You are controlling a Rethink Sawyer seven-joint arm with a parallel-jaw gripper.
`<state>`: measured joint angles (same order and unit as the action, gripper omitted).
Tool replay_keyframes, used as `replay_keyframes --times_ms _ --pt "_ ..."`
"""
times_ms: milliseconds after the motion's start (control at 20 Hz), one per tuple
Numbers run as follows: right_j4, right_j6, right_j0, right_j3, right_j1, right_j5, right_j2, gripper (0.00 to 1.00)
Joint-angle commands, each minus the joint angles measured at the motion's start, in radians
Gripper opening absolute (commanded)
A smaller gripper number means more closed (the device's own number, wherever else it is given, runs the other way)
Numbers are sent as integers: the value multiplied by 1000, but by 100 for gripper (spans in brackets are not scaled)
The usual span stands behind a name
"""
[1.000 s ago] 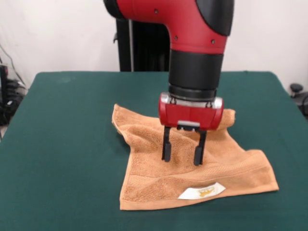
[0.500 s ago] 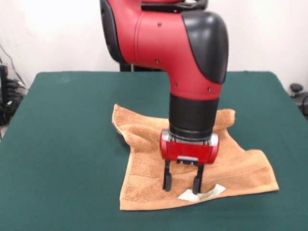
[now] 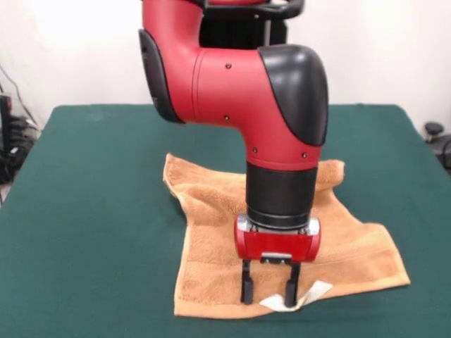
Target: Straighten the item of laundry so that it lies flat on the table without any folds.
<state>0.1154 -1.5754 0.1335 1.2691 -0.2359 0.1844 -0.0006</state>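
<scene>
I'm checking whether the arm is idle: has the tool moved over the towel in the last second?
Yes. The tool has dropped almost straight down to the towel's near edge by the white label, fingers apart.

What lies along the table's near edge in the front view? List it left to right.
Bare green table → towel's left corner → gripper, open with its tips on the towel → white label → towel's right corner → bare table again.
</scene>
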Motion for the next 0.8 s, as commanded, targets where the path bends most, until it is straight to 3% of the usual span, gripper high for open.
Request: replay_keyframes --times_ms 50,450,800 --pt "-70 -3 24 -125 110 -2 157 100" --pt "-164 25 77 -197 147 -48 265 100" --pt "-218 -37 88 -186 137 -84 285 100"
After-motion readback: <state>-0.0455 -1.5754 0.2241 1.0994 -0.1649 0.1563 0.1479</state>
